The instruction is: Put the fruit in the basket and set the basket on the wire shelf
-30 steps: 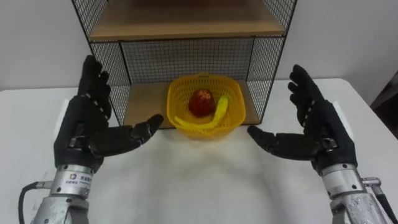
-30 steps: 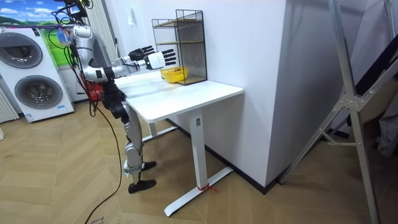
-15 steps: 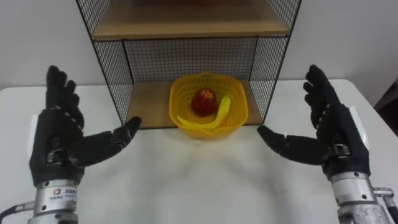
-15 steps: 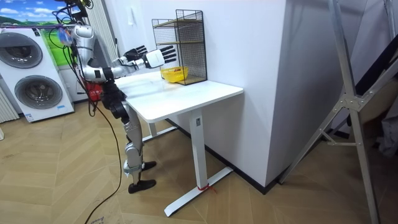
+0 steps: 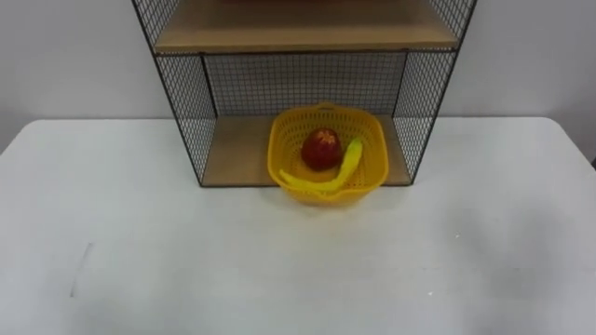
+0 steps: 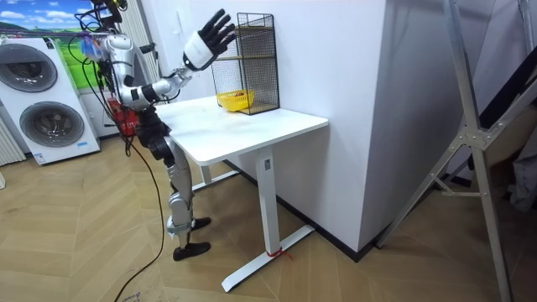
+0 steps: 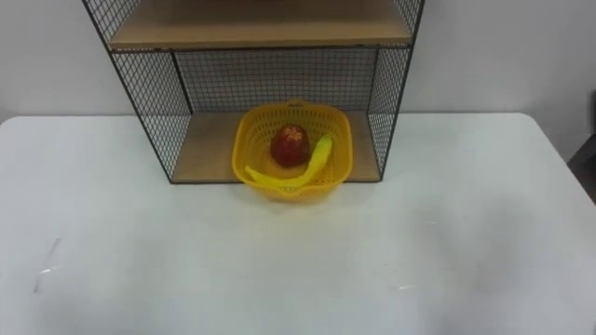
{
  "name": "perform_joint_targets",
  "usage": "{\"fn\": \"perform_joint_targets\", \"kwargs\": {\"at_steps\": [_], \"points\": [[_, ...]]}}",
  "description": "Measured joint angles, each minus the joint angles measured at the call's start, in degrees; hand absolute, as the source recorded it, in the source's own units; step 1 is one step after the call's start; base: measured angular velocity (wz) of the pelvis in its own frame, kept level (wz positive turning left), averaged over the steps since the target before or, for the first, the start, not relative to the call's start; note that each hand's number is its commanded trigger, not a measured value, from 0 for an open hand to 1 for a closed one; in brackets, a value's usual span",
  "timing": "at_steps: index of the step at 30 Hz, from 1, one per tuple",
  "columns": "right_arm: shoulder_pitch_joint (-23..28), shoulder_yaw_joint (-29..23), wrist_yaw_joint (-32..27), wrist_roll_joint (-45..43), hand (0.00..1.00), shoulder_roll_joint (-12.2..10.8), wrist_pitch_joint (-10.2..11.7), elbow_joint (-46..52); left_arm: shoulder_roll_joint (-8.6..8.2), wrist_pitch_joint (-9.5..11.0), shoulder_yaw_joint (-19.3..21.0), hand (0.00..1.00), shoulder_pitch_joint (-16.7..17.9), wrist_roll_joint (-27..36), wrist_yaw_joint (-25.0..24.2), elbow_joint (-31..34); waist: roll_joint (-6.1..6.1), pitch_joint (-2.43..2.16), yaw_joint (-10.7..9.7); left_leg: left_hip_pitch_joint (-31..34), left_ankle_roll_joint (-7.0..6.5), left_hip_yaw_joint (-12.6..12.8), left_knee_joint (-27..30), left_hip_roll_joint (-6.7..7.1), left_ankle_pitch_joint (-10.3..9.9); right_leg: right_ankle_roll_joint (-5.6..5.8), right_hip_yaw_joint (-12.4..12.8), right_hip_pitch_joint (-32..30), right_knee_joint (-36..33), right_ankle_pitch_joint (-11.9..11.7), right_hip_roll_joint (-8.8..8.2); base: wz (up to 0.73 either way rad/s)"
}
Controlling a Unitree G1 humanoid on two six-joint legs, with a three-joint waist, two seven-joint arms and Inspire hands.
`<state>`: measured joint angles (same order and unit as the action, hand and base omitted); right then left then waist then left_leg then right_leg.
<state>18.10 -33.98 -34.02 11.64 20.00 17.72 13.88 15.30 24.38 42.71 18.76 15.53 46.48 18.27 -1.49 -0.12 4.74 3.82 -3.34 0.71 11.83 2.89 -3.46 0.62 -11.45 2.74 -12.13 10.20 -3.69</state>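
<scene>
Basically done: apple [image 5: 321,149] and banana [image 5: 350,162] in basket [image 5: 277,156], basket on bottom board of wire shelf [image 5: 182,112]. Right hand [image 6: 205,45] up, fingers [image 6: 220,23] spread, empty. Next: maybe nudge basket farther in.

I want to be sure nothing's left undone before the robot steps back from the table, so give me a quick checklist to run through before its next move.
1. Fruit in the basket: ok. The apple and the banana both lie inside the yellow basket.
2. Basket on the wire shelf: ok. It sits on the bottom board.
3. Basket fully seated: cannot tell. Its front rim juts past the board's front edge, toward the table, and its base is hidden.
4. Hand clear of the basket: ok. In the room view the right hand is high above the table, near the shelf's top.
5. Hand empty: ok. Its fingers are spread and hold nothing.
</scene>
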Motion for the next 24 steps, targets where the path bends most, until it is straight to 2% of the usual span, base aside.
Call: {"fn": "perform_joint_targets", "kwargs": {"at_steps": [4,7,10,12,13,15,18,21,22,24], "points": [[0.63,-5.73,-5.51,7.91,0.0,0.03,-0.86,-4.8,0.0,-0.91,5.14,0.0,2.53,4.45,5.04,-3.66,0.01,0.0,-0.34,0.57,0.01,0.04,-0.03,0.07,0.01,-0.03,0.07,-0.88,-0.91,0.45,-0.15,0.01],[1.21,-8.5,-10.88,13.03,0.0,0.11,-1.72,-8.66,0.05,-2.54,7.72,0.0,4.21,12.38,8.11,-8.82,0.05,-0.04,-0.98,0.74,0.07,-0.13,0.06,0.24,0.05,-0.1,-0.38,-1.43,-1.84,0.97,-0.55,0.04],[1.14,-9.5,-14.8,14.88,0.0,0.2,-3.2,-16.8,0.56,-4.46,8.23,0.0,5.28,19.04,9.44,-18.42,0.38,-0.06,-1.72,0.87,0.09,-0.9,0.04,0.59,0.06,-0.06,-0.71,-1.63,-2.47,1.43,-0.74,0.07],[1.24,-9.89,-17.48,18.98,0.0,0.23,-4.96,-24.59,0.54,-5.86,6.74,0.0,5.66,24.25,10.25,-24.85,0.62,0.02,-1.8,1.03,0.09,-0.96,0.07,0.66,0.06,-0.08,-0.69,-1.9,-2.74,1.58,-0.83,0.0],[1.31,-9.88,-17.95,20.59,0.0,0.23,-5.45,-26.24,0.47,-6.24,6.29,0.0,5.84,25.03,10.42,-26.41,0.84,-0.11,-1.83,1.18,0.1,-0.92,0.13,0.67,0.06,-0.09,-0.66,-2.15,-2.93,1.66,-0.89,0.0],[1.53,-9.94,-18.48,25.92,0.0,0.23,-6.15,-34.5,0.47,-6.89,4.9,0.0,5.94,27.94,10.41,-34.14,1.29,-0.16,-2.46,1.87,0.03,-1.17,0.71,0.91,-0.18,-0.02,-0.79,-2.89,-4.07,2.26,-1.15,0.06],[1.62,-9.85,-18.51,33.55,0.0,0.33,-6.69,-45.62,0.39,-8.27,0.92,0.0,6.02,30.04,10.26,-43.93,1.5,-0.02,-2.73,1.91,0.01,-1.24,0.85,1.05,-0.27,0.17,-0.48,-2.94,-4.49,2.58,-1.18,0.05],[1.24,-9.78,-19.22,38.2,0.0,0.1,-7.06,-53.93,0.15,-9.46,-1.3,0.0,6.06,31.24,9.34,-51.71,1.32,-0.1,-3.09,1.91,0.06,-1.21,0.95,0.99,-0.33,0.13,-0.32,-2.97,-4.54,2.6,-1.18,0.0],[1.24,-9.7,-19.69,38.18,0.0,-0.25,-7.1,-54.66,0.03,-9.49,-1.67,0.0,6.07,31.14,9.01,-52.6,1.31,-0.11,-3.08,1.89,0.07,-1.23,0.93,0.99,-0.34,0.13,-0.41,-2.97,-4.53,2.6,-1.18,0.0],[1.85,-8.45,-20.39,38.15,0.0,-1.2,-7.02,-56.94,-0.19,-9.48,-4.96,0.0,6.58,31.0,7.67,-55.74,1.33,-0.12,-3.26,1.85,0.05,-1.22,0.9,0.98,-0.35,0.13,-0.7,-2.91,-4.52,2.6,-1.25,0.0]]}}
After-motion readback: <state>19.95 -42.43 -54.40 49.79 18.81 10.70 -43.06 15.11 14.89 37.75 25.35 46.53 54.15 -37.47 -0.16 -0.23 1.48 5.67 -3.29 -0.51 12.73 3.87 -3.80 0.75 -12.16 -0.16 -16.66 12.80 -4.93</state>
